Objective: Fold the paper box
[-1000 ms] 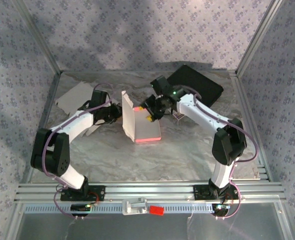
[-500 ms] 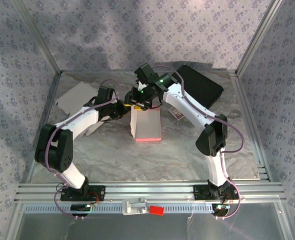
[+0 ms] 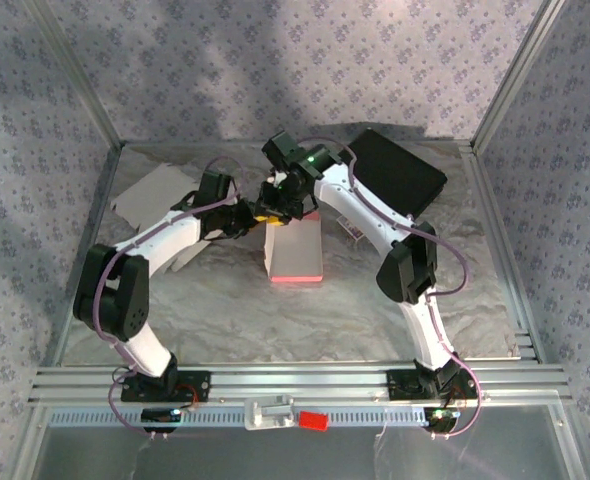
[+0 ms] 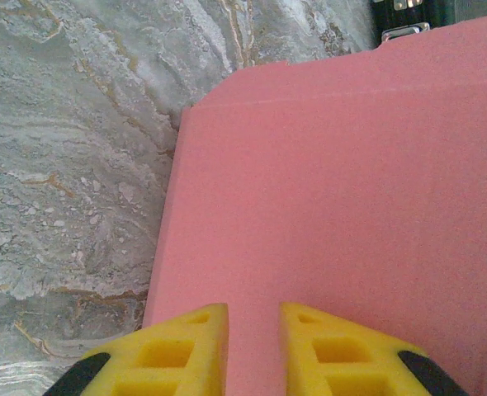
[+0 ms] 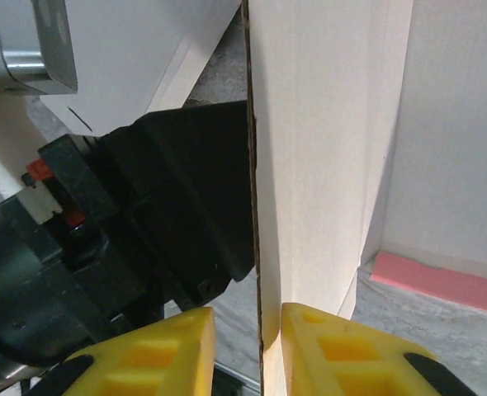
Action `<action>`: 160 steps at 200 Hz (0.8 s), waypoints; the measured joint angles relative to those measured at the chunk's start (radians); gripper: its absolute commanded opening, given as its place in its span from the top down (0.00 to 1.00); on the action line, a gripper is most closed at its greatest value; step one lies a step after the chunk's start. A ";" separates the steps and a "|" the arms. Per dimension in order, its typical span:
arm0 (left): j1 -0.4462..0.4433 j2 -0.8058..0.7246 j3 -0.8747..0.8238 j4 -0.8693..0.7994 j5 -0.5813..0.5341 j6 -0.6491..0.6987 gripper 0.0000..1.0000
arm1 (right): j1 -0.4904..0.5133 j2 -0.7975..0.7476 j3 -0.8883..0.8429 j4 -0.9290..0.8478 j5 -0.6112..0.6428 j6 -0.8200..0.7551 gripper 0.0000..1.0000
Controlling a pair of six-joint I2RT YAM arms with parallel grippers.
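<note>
The paper box, pink outside and white inside, lies in the middle of the table with a wall raised at its left side. My left gripper sits at the box's far-left corner. In the left wrist view its yellow fingertips hover over a pink panel, a narrow gap between them and nothing in it. My right gripper straddles the upright white wall edge-on. The right finger touches it; the left finger stands a little off. The left gripper's black body is just beyond.
A black pad lies at the back right. A flat cardboard sheet lies at the back left and a small card just right of the box. Metal frame posts bound both sides.
My right arm shifted a little left over the box's far end to its far-left corner, and its jaws narrowed round the wall. The box's standing wall turned. My left gripper crept right.
</note>
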State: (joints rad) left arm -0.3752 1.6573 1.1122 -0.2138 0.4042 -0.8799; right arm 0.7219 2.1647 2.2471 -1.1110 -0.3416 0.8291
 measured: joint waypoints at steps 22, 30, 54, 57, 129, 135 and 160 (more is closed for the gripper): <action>-0.001 0.000 0.011 -0.010 0.001 0.008 0.76 | -0.001 0.005 0.002 0.002 0.006 0.016 0.81; -0.001 0.000 0.016 -0.015 0.002 0.011 0.76 | -0.002 0.006 0.002 0.004 0.010 0.021 0.83; -0.001 0.000 0.026 -0.022 0.003 0.019 0.75 | -0.002 0.007 0.002 0.005 0.023 0.040 0.97; 0.000 0.000 0.026 -0.022 0.003 0.021 0.75 | -0.002 0.007 0.002 0.003 0.026 0.040 0.99; -0.034 -0.089 0.172 -0.300 -0.220 0.111 0.62 | -0.004 -0.072 -0.103 0.043 0.160 0.222 1.00; -0.039 -0.112 0.175 -0.319 -0.246 0.121 0.61 | -0.004 -0.089 -0.122 0.050 0.180 0.257 1.00; -0.052 -0.202 0.175 -0.383 -0.327 0.166 0.61 | -0.003 -0.169 -0.214 0.083 0.260 0.427 1.00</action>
State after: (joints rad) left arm -0.4271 1.4551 1.2877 -0.5972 0.0769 -0.7136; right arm 0.7185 1.9961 2.0331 -1.0283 -0.0818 1.2560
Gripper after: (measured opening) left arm 0.386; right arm 0.052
